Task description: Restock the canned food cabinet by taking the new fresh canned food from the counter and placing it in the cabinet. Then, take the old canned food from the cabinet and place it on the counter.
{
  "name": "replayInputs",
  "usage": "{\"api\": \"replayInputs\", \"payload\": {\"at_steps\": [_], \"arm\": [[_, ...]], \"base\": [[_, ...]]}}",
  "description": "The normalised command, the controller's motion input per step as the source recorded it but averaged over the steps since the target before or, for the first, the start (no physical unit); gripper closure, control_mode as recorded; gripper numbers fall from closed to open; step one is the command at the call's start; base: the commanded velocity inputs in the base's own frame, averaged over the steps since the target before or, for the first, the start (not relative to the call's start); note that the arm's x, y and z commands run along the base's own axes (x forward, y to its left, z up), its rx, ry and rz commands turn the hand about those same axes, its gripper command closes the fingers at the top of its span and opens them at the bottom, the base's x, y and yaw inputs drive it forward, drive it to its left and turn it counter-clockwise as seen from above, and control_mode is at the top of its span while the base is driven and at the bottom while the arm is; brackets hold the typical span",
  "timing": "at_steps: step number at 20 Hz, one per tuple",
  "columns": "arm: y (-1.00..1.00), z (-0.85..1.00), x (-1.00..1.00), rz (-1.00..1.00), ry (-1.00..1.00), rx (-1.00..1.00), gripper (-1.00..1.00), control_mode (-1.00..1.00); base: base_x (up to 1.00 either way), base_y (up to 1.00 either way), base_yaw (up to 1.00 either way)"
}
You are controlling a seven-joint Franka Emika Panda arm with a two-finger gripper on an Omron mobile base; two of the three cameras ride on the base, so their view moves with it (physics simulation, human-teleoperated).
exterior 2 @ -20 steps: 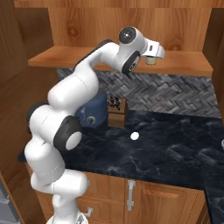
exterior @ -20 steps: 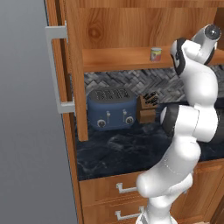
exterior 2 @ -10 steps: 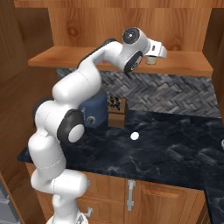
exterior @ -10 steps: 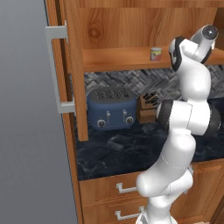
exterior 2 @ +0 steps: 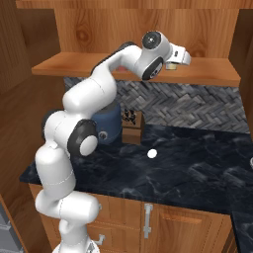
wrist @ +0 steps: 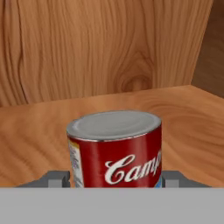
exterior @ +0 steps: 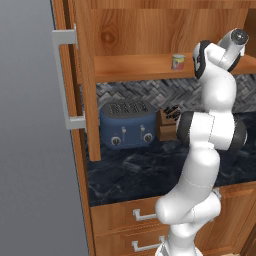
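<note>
Fingers [wrist: 56,178]: just the top corners of both show, one on each side of a can's base; the rest is cut off at the bottom of the hand view. I cannot tell whether they press the can or stand clear of it. My gripper [wrist: 113,180] is level with the shelf, the can between its tips.

Between the fingers: the old canned food [wrist: 116,148], upright on the plank, silvery top facing up. The red label carries white script reading "Camp", with the remaining letters wrapping out of sight. A pale panel with small print runs down its left edge, too fine to read.

Beyond the can: shelf plank and wood-grain back wall of the cabinet [wrist: 39,127].

Right base view: my hand [exterior 2: 181,54] reaches over the shelf and hides the red can. A yellowish bit [exterior 2: 172,64] peeks from beneath it; identity unclear.

Left base view: the new fresh canned food [exterior: 178,61] stands on the shelf just beside my forearm, its label too small to read.

Below the shelf: the counter [exterior 2: 197,163], with a blue toaster [exterior: 125,125], a knife block [exterior 2: 132,129] and a small white object [exterior 2: 152,153].
</note>
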Motion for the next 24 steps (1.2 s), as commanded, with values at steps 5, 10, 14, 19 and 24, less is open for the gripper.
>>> {"api": "replayInputs", "payload": {"at_steps": [5,10,14,19,24], "arm": [[0.00,0.00,-0.03,0.00,0.00,0.00,1.00,-1.00],[0.00,0.09,-0.58,0.03,-0.04,0.00,1.00,-1.00],[0.00,0.56,-1.00,0.09,-0.12,0.04,1.00,-1.00],[0.03,0.36,-1.00,0.17,-0.03,0.02,1.00,-1.00],[0.03,-0.01,-1.00,0.24,0.00,0.00,1.00,-1.00]], "base": [[0.00,0.00,0.00],[0.00,0.00,0.00],[0.00,0.00,0.00],[0.00,0.00,0.00],[0.00,0.00,0.00]]}}
